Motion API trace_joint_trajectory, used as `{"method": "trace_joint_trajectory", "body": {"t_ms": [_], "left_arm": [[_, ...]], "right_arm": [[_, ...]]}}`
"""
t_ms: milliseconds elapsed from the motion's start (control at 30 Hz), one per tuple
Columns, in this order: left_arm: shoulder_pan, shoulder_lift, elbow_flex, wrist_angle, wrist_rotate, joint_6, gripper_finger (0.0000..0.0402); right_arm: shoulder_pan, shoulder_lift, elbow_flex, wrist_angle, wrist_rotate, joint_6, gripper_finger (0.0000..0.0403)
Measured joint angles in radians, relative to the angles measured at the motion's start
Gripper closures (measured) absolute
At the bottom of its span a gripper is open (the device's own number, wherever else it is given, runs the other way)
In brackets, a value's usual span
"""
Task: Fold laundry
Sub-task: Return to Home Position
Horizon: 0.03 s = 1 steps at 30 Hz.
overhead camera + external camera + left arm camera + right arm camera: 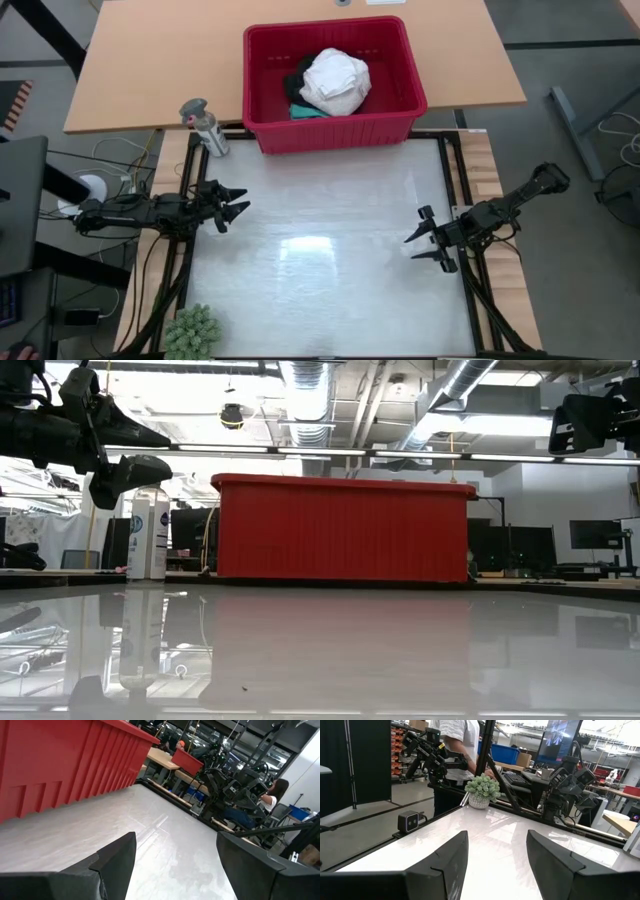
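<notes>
Tabletop (330, 250) white and glossy, red basket (262, 90) at its far edge, laundry (335, 82) all piled inside it, white bundle over teal and black bits, left claw (243, 200) and right claw (413, 246) at opposite side edges, both spread open, gripping nothing

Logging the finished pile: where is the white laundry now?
High view: the white laundry sits in the red basket at the far middle of the table; left gripper and right gripper wait nearer, at the sides.
</notes>
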Motion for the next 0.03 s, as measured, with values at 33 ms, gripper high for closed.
{"method": "trace_joint_trajectory", "body": {"t_ms": [33], "left_arm": [[0.000,0.000,0.000,0.000,0.000,0.000,0.0136]], "right_arm": [[0.000,0.000,0.000,0.000,0.000,0.000,0.0180]]}}
